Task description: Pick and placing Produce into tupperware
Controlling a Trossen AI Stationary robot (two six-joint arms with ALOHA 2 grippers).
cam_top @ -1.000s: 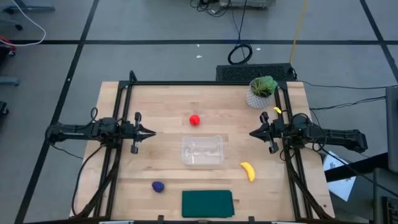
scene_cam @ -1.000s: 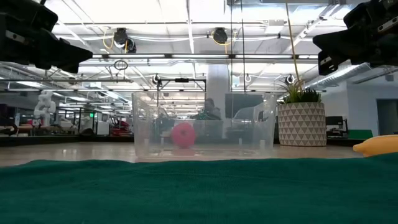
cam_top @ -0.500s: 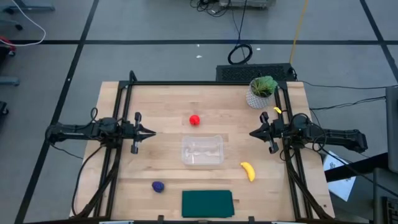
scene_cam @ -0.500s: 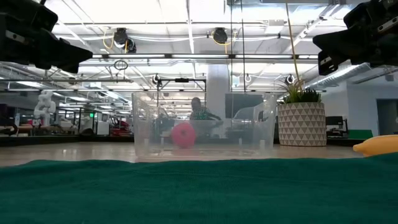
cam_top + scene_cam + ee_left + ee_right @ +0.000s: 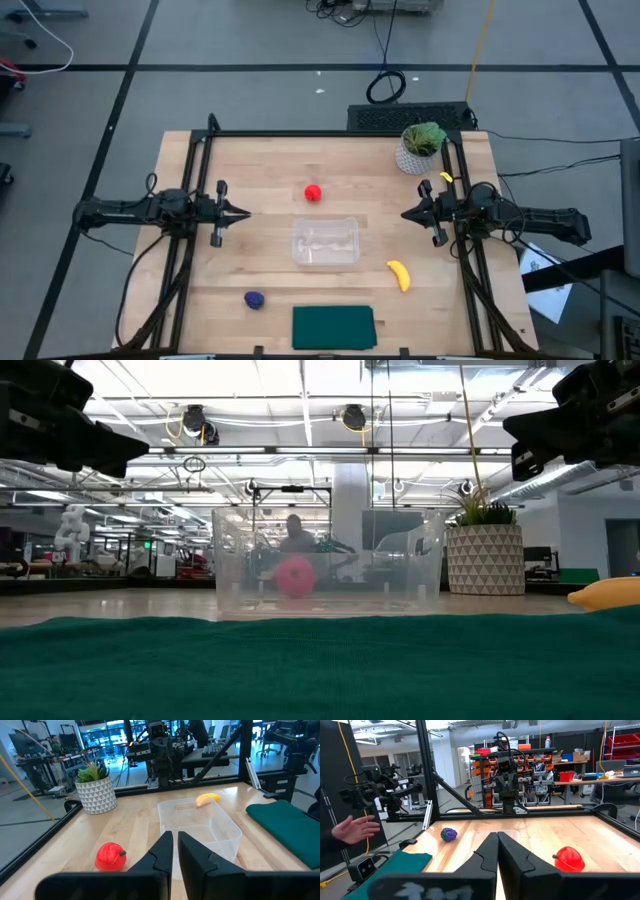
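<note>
The clear tupperware stands on its base at the table's middle, holding nothing. The red round piece lies beyond it, toward the far edge. The yellow banana lies to its right, nearer the near edge. The dark purple lump lies to its near left. My left gripper hovers shut at the left side of the table, pointing right. My right gripper hovers shut at the right side, pointing left. In the left wrist view the red piece, the tupperware and the banana show; in the right wrist view the purple lump and the red piece.
A dark green mat lies at the near edge, in front of the tupperware. A leafy plant in a white pot stands at the far right corner. Black frame rails run along the table's left and right sides. A person's hand shows off the table's near edge.
</note>
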